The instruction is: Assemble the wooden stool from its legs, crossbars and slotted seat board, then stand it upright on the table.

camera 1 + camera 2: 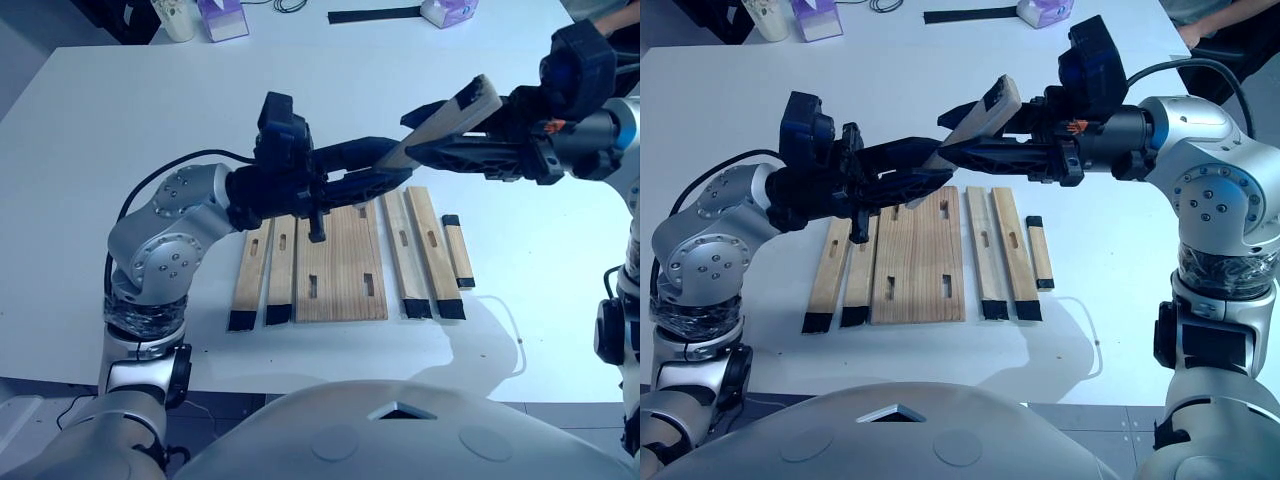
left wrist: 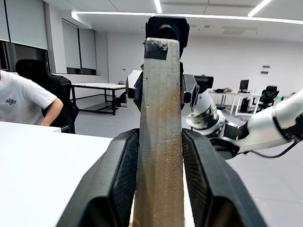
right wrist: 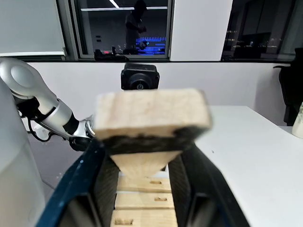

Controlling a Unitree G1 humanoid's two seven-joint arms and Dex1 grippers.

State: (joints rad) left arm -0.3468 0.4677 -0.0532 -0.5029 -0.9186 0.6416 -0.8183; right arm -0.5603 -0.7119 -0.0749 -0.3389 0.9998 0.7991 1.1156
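Note:
A wooden crossbar (image 1: 445, 122) with a black tip hangs tilted in the air above the slotted seat board (image 1: 340, 265). Both grippers are shut on it: my left gripper (image 1: 392, 165) on its lower end, my right gripper (image 1: 425, 135) around its middle, the black tip pointing up toward the right arm. The left wrist view looks along the crossbar (image 2: 158, 142) between its dark fingers (image 2: 118, 179). The right wrist view has the crossbar's end (image 3: 151, 113) close up. On the table lie two legs (image 1: 265, 270) left of the seat board, two more (image 1: 420, 250) to its right, and a short crossbar (image 1: 457, 250).
The white table (image 1: 120, 130) has bare room on the left and toward the back. At its far edge stand a purple box (image 1: 222, 18), a white container (image 1: 178, 18), a black strip (image 1: 375, 14) and a tissue pack (image 1: 448, 12).

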